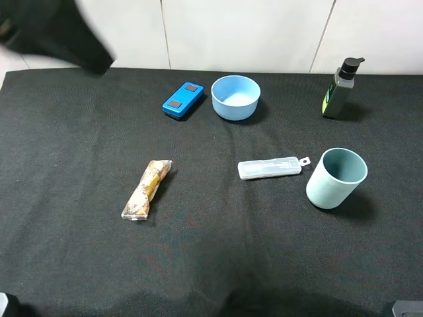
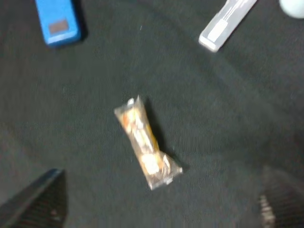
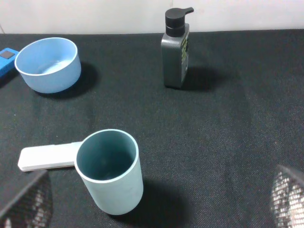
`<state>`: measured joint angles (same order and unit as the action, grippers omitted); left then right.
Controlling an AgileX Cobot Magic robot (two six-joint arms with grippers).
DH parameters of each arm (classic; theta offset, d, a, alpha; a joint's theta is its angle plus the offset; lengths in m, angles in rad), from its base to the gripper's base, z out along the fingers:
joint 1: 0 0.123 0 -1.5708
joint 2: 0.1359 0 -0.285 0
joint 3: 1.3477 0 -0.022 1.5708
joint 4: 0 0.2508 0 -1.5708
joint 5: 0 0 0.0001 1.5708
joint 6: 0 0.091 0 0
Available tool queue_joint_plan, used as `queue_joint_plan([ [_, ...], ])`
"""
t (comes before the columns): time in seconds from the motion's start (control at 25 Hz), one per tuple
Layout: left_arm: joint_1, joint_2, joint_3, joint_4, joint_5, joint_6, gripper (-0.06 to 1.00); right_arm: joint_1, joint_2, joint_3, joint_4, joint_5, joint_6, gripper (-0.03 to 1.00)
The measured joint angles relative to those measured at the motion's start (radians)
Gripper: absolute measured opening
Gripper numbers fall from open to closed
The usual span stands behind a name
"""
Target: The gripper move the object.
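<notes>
The pale teal cup [image 1: 336, 178] stands upright and empty at the right of the black cloth. It is near and central in the right wrist view [image 3: 110, 171]. My right gripper [image 3: 159, 204] is open, its fingertips [image 3: 28, 202] wide apart, in front of the cup and not touching it. My left gripper [image 2: 159, 209] is open and empty, high above a wrapped snack bar [image 2: 147, 149]. A sliver of the cup shows at the corner of the left wrist view [image 2: 294, 7]. The left arm [image 1: 59, 33] is a dark blur at the top left of the exterior view.
A light-blue bowl [image 1: 235, 98] and a blue device [image 1: 182, 100] sit at the back. A dark pump bottle [image 1: 340, 89] stands at the back right. A white flat case [image 1: 269, 168] lies just left of the cup. The snack bar [image 1: 147, 189] lies left of centre.
</notes>
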<state>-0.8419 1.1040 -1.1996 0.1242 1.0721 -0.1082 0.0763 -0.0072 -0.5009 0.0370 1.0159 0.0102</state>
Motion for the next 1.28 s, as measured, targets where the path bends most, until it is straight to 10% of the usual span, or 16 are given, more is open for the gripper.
queue_joint_plan([
  [0.2,0.033,-0.166,0.152,0.003,-0.002,-0.041,0.97,0.000,0.000,0.000,0.000,0.000,0.000,0.69],
  [0.8,0.074,-0.649,0.358,0.004,0.107,-0.043,0.99,0.000,0.000,0.000,0.000,0.000,0.000,0.69],
  [1.28,0.417,-0.863,0.554,-0.104,0.104,0.077,0.99,0.000,0.000,0.000,0.000,0.000,0.000,0.69],
])
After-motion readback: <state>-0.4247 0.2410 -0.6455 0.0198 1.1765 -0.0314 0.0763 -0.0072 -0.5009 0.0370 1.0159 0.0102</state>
